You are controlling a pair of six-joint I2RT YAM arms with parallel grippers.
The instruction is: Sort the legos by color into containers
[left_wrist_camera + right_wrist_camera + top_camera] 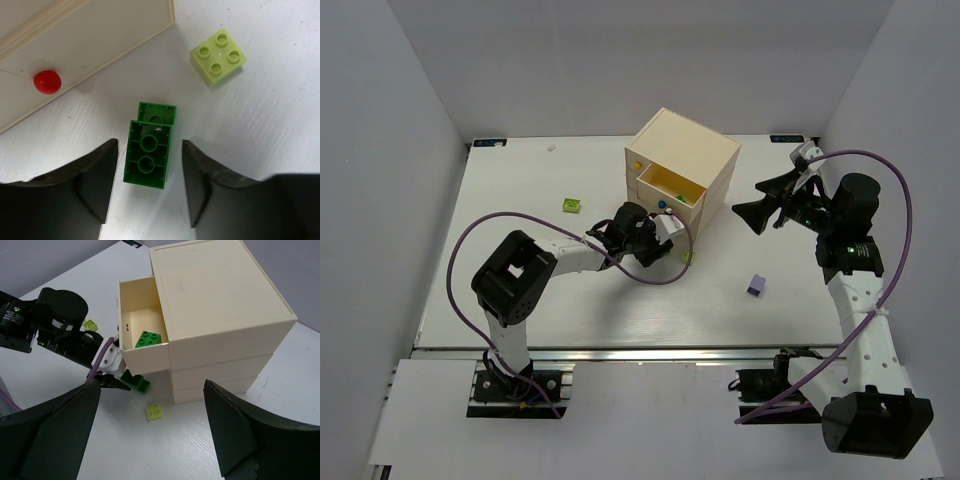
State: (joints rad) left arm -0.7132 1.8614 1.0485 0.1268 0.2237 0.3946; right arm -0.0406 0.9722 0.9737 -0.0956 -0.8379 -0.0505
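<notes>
The dark green lego [148, 152] is lying on the tabletop [520, 180] with its hollow underside showing, just in front of the chest's [220, 300] bottom drawer with the red knob [47, 81]. The left end effector [149, 165] is straddling it, fingers apart, with a sliver of tabletop showing on each side, so nothing is gripped yet. Above it, one drawer [142, 357] is standing pulled out and is already holding another green brick [148, 338]; that is the only sorted piece the views are showing.

A lime-yellow lego [218, 56] is sitting studs-up near the dark green one, beside the chest's corner. A second lime brick [571, 205] is resting well apart to the left of the chest, and a lavender brick [756, 286] is lying in the open on the right side.

The right end effector [755, 200] is hovering beside the chest, fingers wide apart and holding nothing.

By this look the job is at an early stage: four loose bricks are waiting, and the other drawers are sitting closed.
</notes>
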